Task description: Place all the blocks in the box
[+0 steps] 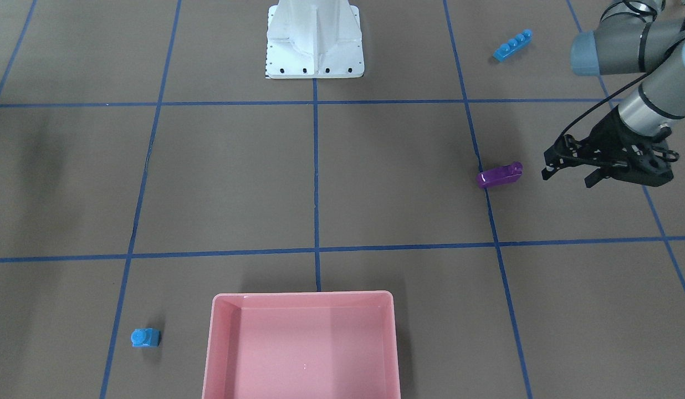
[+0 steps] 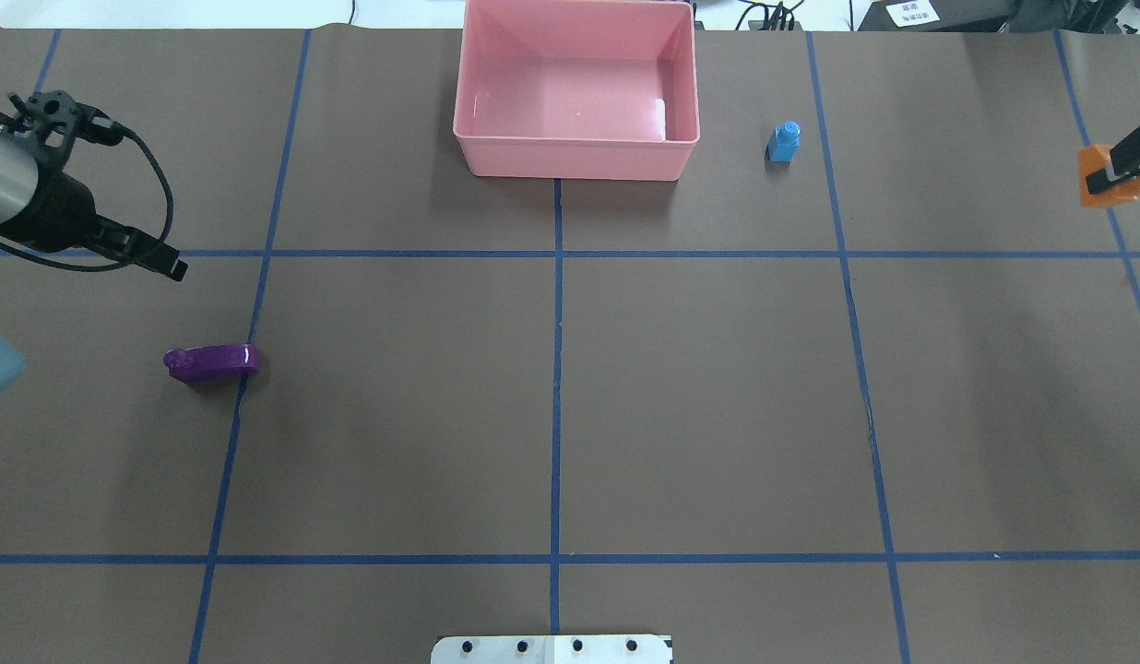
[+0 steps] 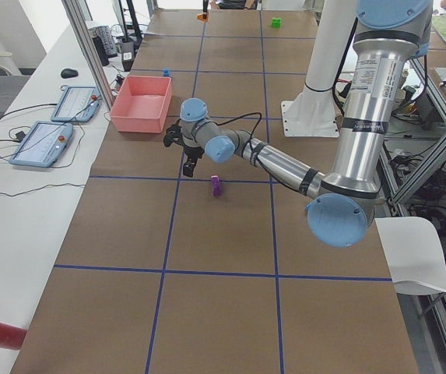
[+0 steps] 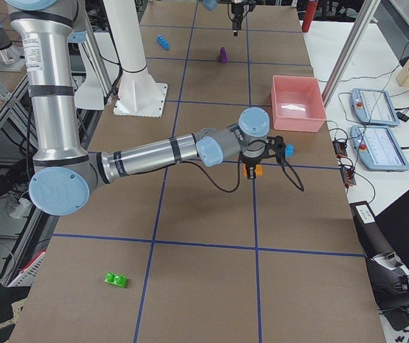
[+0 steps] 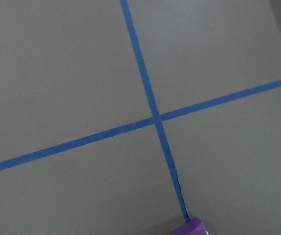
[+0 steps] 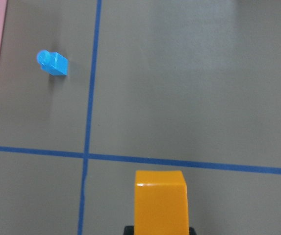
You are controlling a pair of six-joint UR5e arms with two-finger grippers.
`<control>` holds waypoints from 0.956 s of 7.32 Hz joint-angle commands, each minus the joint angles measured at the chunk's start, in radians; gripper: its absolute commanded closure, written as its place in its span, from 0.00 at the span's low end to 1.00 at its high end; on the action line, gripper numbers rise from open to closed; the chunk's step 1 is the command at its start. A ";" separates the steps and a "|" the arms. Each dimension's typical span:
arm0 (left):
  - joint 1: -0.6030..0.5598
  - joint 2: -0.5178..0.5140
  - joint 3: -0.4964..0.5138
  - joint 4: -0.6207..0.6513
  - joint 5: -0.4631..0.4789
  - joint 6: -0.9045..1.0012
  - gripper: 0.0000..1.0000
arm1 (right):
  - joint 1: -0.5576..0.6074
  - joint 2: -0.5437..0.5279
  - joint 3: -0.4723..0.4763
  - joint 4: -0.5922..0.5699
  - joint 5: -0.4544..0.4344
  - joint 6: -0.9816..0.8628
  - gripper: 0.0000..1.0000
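While both arms reach out over the counter, the long blue block lies on the robot's near side, to its left. The green block lies about as near, far out to its right.

Mid-counter, left: the purple block lies on its side, one end on a tape line. The left hand hangs near it, fingers apart, touching nothing.

Further out, right edge: the right hand is clamped on the orange block (the block is clear of the surface).

Far side: the small blue block stands near the pink box, clear of its wall. All five blocks are outside the box.
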 commanded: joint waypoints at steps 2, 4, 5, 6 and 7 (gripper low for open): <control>0.099 0.010 -0.007 -0.002 0.022 0.325 0.04 | -0.007 0.221 -0.022 -0.087 0.006 0.240 1.00; 0.114 0.009 -0.005 0.038 0.107 0.485 0.04 | -0.062 0.313 -0.044 -0.080 0.000 0.414 1.00; 0.143 0.009 -0.004 0.040 0.180 0.521 0.04 | -0.081 0.359 -0.071 -0.074 -0.001 0.468 1.00; 0.184 0.010 0.010 0.041 0.246 0.530 0.04 | -0.105 0.405 -0.108 -0.074 -0.006 0.516 1.00; 0.203 0.007 0.018 0.047 0.253 0.530 0.04 | -0.127 0.479 -0.166 -0.074 -0.018 0.551 1.00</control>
